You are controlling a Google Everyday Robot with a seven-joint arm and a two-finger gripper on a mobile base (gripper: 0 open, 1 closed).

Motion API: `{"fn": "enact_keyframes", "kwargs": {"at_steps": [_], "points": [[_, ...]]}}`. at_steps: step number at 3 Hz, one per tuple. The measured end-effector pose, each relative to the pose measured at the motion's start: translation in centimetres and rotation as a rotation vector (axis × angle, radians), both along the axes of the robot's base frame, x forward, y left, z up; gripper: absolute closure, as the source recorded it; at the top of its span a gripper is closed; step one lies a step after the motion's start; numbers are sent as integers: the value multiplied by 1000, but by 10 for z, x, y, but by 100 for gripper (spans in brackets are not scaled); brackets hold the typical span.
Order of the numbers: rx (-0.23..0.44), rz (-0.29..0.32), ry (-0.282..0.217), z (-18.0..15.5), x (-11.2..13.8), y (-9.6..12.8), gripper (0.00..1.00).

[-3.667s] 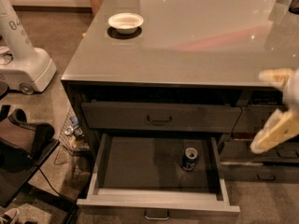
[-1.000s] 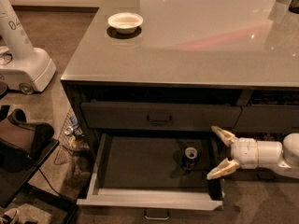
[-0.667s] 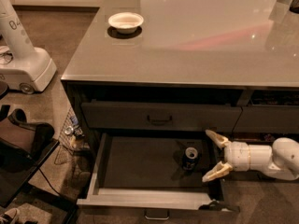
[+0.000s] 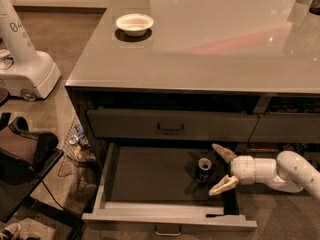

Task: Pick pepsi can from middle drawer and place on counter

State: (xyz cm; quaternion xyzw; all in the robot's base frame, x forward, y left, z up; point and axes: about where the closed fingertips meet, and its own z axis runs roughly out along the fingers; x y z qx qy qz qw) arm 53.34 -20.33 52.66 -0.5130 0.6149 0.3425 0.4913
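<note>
The pepsi can (image 4: 203, 169) stands upright in the right part of the open middle drawer (image 4: 150, 176), its silver top showing. My gripper (image 4: 218, 169) reaches in from the right, low over the drawer, open, with its two pale fingers spread just right of the can, one behind and one in front. It is not touching the can. The glossy grey counter (image 4: 210, 39) lies above the drawers.
A white bowl (image 4: 134, 23) sits on the counter's far left. A closed drawer with a handle (image 4: 170, 126) is above the open one. A white robot base (image 4: 25, 64) and dark floor equipment (image 4: 25, 154) stand to the left.
My gripper came down from beside the counter to drawer level and has moved left toward the can, staying open.
</note>
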Motion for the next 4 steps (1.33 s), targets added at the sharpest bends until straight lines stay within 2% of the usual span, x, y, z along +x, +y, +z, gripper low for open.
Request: {"fn": "enact_keyframes", "kwargs": {"at_steps": [3,4], "points": [[-61,35,91,-55,23,24,0],[-112,40,112,-66,32,26,16]]}}
